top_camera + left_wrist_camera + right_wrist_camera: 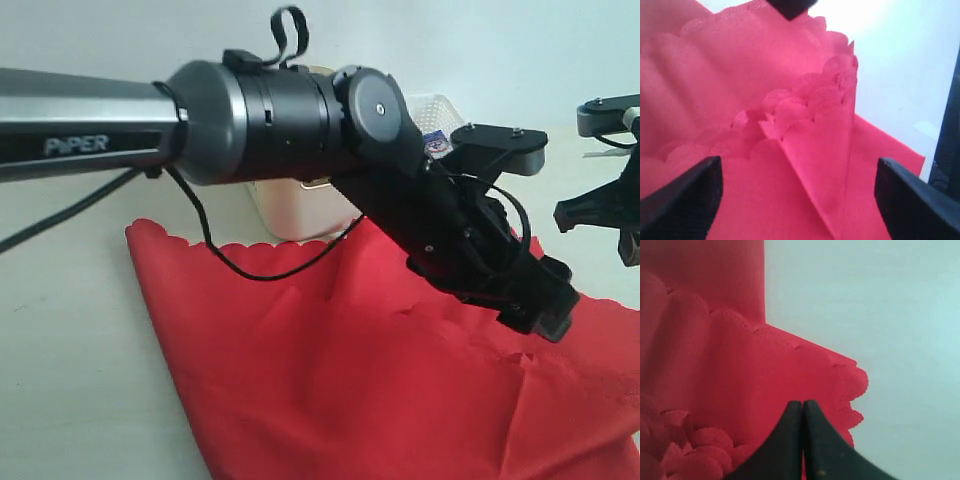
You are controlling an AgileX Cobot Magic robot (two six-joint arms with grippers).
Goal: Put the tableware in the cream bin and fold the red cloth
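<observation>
One large bright red fabric cloth with scalloped edges point(330, 380) covers most of the pale table point(70, 350) in the exterior view. One cream-yellow plastic bin point(295, 215) stands just behind its far edge and one white lattice basket point(438, 105) beyond that, both largely hidden by the left arm point(260, 120). No tableware shows and the bin's inside is hidden, so I judge the step in hand to be the folding. The left gripper point(545, 315) hangs low over the cloth; the right gripper point(610, 215) sits at the view's right edge. In the left wrist view the left gripper's two black fingers point(685, 195) stand wide apart, holding nothing. Below them one layer is doubled over, its scalloped borders stacked beside a raised crease. In the right wrist view the right gripper's two fingers point(790, 440) are pressed together over a scalloped corner, with no fabric visibly pinched. The next move probably calls for gripping a loose edge and carrying it across squarely.
</observation>
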